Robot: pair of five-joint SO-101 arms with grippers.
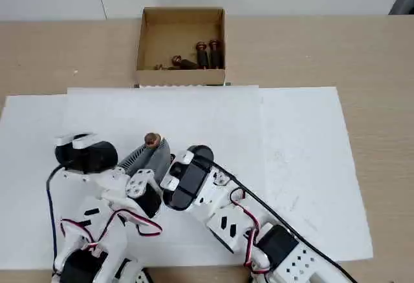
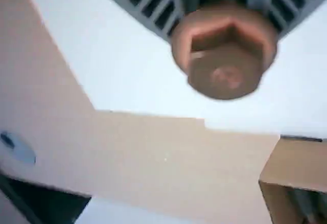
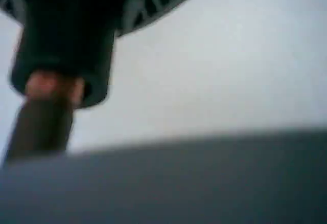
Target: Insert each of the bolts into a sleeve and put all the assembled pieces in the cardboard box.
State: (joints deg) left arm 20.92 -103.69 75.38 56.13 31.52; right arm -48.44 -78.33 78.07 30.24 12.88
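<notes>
Copper bolt (image 2: 225,55) sits clamped in left claw (image 1: 153,145); right wrist view reveals black sleeve (image 3: 64,55), seemingly in right claw (image 3: 71,4).

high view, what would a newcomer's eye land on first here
The copper-brown hex-head bolt pinched in the left hand, over the white paper sheet where both arms meet. Next, the open cardboard box beyond the sheet, holding several dark assembled pieces.
</notes>
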